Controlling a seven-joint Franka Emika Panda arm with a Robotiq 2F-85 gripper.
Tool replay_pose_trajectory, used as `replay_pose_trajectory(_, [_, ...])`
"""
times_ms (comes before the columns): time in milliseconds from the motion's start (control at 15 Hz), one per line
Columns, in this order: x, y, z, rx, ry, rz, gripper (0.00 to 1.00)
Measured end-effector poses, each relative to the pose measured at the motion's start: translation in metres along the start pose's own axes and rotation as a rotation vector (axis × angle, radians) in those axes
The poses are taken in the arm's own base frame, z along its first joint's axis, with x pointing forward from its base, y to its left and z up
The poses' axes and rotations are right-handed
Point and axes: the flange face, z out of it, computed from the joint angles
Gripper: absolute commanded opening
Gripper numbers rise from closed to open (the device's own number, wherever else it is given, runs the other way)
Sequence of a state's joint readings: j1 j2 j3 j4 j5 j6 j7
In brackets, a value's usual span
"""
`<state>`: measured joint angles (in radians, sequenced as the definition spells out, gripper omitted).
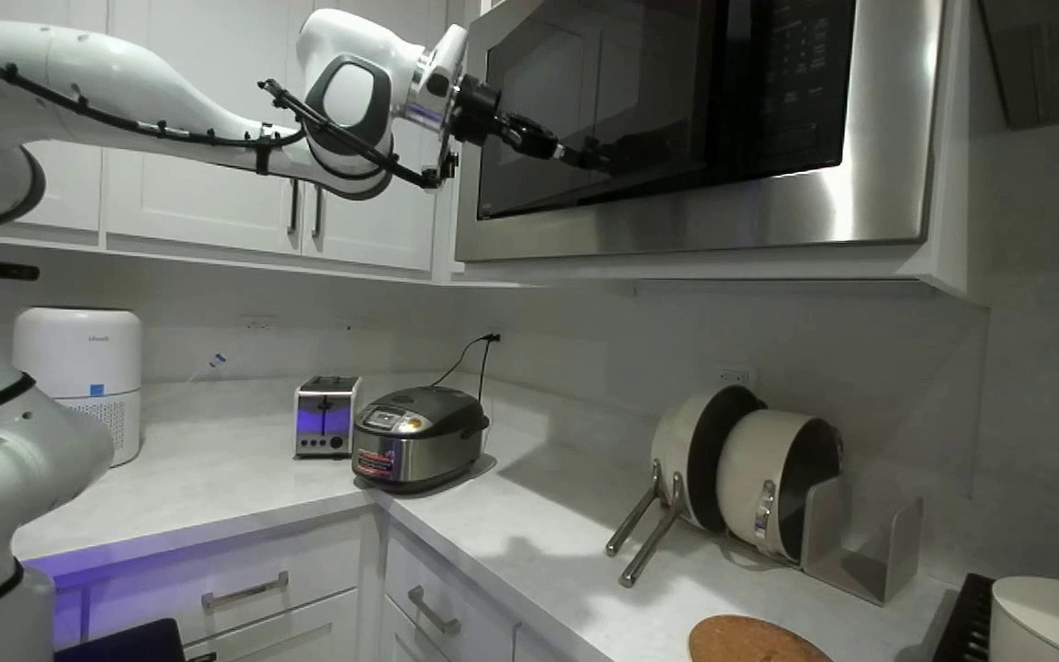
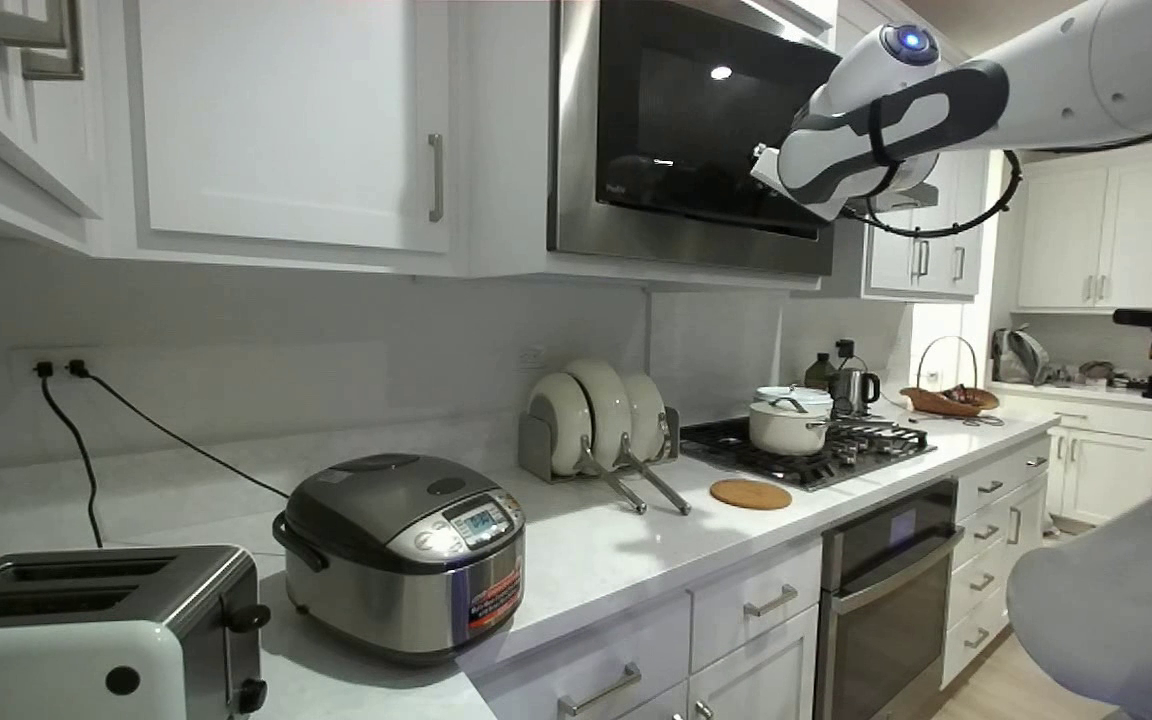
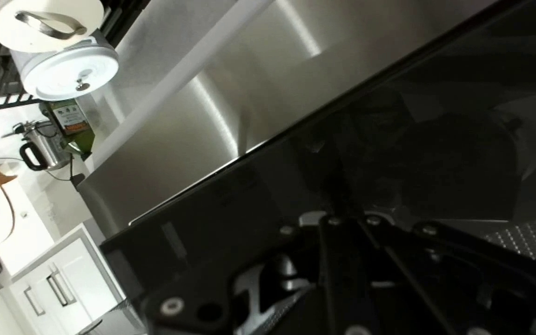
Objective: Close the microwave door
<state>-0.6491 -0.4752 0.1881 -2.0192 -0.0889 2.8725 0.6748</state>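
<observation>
The microwave door (image 1: 594, 83) is a wide dark glass panel in a stainless-steel frame. It also shows in an exterior view (image 2: 696, 120) and fills much of the wrist view (image 3: 258, 195). The door lies flush or nearly flush with the front; I cannot tell if a narrow gap remains. My gripper (image 1: 559, 152) points at the glass, its tips touching it or very close, with their reflection in front. In the wrist view the gripper's fingers (image 3: 354, 218) are together with nothing seen between them. In an exterior view the arm's wrist hides most of the gripper against the dark glass (image 2: 766, 165).
White upper cabinets (image 1: 208, 119) adjoin the microwave. The counter below holds a rice cooker (image 1: 419, 437), a toaster (image 1: 325, 418), pans in a rack (image 1: 773, 483) and a cork mat (image 1: 755, 639). A pot (image 2: 786, 425) stands on the cooktop (image 2: 871, 455).
</observation>
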Motion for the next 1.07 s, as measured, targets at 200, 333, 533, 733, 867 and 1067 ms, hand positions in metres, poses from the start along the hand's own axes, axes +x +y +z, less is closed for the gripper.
replay_pose_trajectory(200, [-0.002, -0.005, 0.01, 0.053, -0.043, 0.04, 0.0])
replay_pose_trajectory(333, [-0.007, -0.01, 0.016, 0.089, -0.075, 0.059, 0.0])
replay_pose_trajectory(533, [-0.012, -0.017, 0.022, 0.133, -0.111, 0.072, 0.0])
replay_pose_trajectory(733, [-0.01, -0.02, 0.024, 0.147, -0.117, 0.08, 0.0])
replay_pose_trajectory(867, [-0.006, -0.02, 0.023, 0.151, -0.111, 0.079, 0.0])
replay_pose_trajectory(1067, [-0.003, -0.019, 0.024, 0.167, -0.116, 0.07, 0.0])
